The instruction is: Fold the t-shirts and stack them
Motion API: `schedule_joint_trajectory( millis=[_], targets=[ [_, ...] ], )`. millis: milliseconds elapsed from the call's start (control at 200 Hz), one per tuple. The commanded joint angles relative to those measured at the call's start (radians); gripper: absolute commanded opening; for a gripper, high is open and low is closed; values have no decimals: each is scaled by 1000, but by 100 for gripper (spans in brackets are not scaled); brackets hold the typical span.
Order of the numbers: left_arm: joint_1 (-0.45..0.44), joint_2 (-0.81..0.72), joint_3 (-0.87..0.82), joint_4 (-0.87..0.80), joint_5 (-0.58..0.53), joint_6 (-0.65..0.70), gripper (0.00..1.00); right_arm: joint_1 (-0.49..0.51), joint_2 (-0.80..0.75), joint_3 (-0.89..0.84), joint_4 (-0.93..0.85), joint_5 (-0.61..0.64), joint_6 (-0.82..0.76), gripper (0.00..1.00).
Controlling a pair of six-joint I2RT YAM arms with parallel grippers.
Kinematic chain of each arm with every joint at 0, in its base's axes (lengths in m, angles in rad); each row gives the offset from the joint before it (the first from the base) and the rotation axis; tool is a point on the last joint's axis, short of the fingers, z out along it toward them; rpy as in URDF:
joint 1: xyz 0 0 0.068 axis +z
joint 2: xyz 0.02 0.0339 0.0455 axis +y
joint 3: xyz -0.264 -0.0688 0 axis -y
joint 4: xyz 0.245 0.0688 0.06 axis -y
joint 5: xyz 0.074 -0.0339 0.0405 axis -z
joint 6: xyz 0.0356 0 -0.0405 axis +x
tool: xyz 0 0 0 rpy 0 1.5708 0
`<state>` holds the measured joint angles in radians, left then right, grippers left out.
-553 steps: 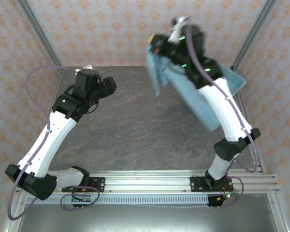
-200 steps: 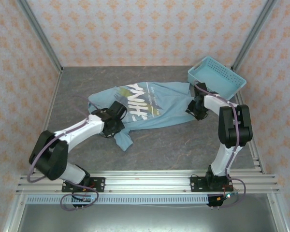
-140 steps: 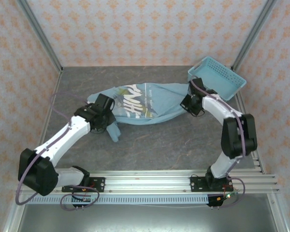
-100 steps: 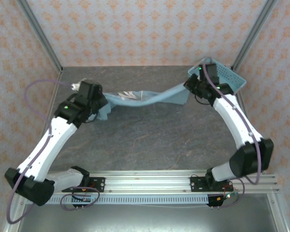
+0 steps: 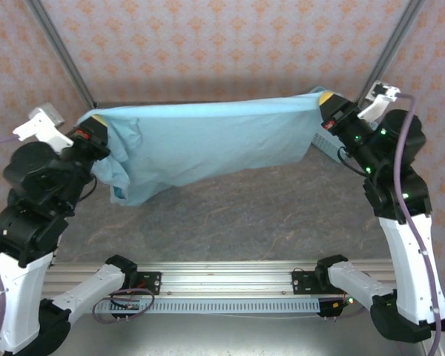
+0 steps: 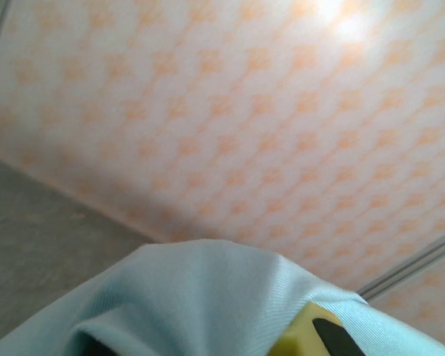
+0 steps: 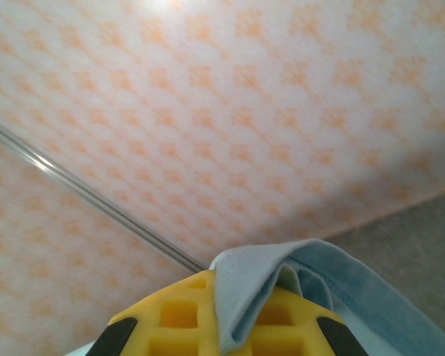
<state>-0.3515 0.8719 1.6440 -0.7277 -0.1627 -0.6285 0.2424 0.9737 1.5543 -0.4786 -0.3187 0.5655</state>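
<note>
The light blue t-shirt hangs spread in the air above the dark stone-patterned table, stretched sideways between the two raised arms. Its upper edge runs almost level from one gripper to the other, and its lower edge sags towards the left, where a longer flap of cloth droops below the rest (a sleeve or a corner, hard to say which).

The left gripper is pressed together on the shirt's upper left corner. In the left wrist view the fabric bulges up over the jaws, with one yellow fingertip poking out beside it.

The right gripper pinches the upper right corner. In the right wrist view a folded edge of the cloth lies across the yellow finger pad and trails off to the lower right.

No part of the shirt touches the table. The orange-patterned wall stands behind it.
</note>
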Motion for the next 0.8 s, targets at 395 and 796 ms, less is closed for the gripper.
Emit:
schedule_joint_trajectory(
  millis=[395,796],
  targets=[
    [282,852,446,-116,54,-152,44,-84,779,373,-100,76,9,26],
    [309,1051,411,-297,217,-83,81,9,916,300,-265,75,-28,62]
  ],
)
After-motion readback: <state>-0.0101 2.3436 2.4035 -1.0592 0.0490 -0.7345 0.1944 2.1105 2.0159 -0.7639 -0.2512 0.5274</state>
